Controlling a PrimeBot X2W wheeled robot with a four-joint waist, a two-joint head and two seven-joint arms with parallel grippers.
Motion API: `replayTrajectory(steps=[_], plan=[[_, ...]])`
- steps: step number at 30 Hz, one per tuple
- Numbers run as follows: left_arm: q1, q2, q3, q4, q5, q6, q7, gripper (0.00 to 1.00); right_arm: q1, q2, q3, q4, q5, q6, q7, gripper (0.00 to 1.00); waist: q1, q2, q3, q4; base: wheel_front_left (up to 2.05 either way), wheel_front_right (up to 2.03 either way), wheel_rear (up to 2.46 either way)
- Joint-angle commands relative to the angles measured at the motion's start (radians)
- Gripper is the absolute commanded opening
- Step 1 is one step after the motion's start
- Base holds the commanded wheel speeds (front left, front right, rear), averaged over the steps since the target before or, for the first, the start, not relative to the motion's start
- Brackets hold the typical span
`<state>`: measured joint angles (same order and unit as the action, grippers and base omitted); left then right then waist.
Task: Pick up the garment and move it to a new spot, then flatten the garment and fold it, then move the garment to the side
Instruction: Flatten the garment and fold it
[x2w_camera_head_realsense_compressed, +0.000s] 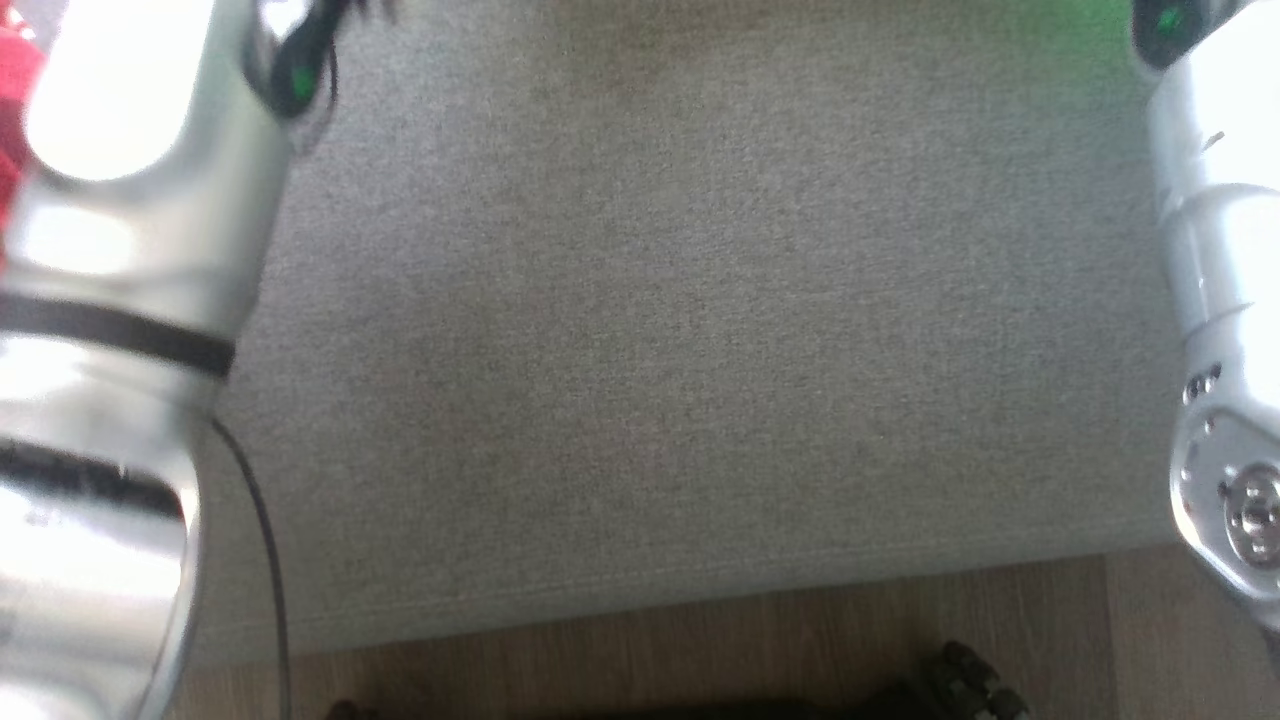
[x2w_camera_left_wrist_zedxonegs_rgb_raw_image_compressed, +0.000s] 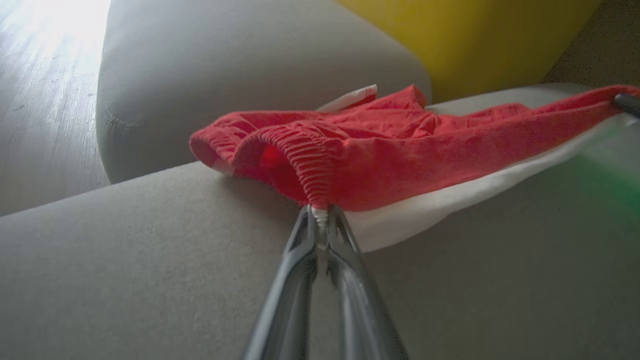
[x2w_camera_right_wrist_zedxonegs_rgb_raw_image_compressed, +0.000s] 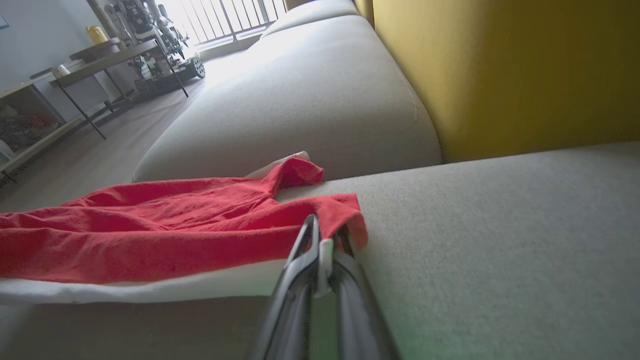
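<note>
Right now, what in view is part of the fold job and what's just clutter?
In the job:
- garment
- left gripper, shut on it
- right gripper, shut on it
- sofa seat, which the garment lies on

Just there:
- yellow cushion
- table
- floor

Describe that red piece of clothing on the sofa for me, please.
The red fabric garment with a white border and a ribbed elastic band lies rumpled, stretched lengthwise across the grey fabric sofa cushion. The left tool pinches its elastic band; the right tool pinches the opposite red corner.
</note>
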<state>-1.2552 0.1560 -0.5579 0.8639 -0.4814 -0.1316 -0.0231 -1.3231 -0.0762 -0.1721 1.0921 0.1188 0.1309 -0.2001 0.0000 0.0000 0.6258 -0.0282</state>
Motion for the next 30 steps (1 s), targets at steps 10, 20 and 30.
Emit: replayTrajectory(steps=[10,20,30], plan=[[0.133,0.15,-0.235,-0.081,-0.088,0.001,0.031,0.0,0.101,-0.079,0.138,0.108,0.021,0.0,0.12,0.0,0.0,0.0,-0.119,0.008,0.0,0.0,0.0],[0.224,0.191,-0.34,-0.055,-0.123,0.001,-0.026,0.0,0.186,-0.134,0.232,0.16,0.03,0.0,0.215,0.0,0.0,0.0,-0.228,0.002,0.0,0.0,0.0],[0.367,0.21,-0.398,-0.052,-0.182,0.001,-0.058,0.0,0.299,-0.144,0.381,0.147,0.125,0.0,0.359,0.0,0.0,0.0,-0.342,-0.013,0.0,0.0,0.0]])
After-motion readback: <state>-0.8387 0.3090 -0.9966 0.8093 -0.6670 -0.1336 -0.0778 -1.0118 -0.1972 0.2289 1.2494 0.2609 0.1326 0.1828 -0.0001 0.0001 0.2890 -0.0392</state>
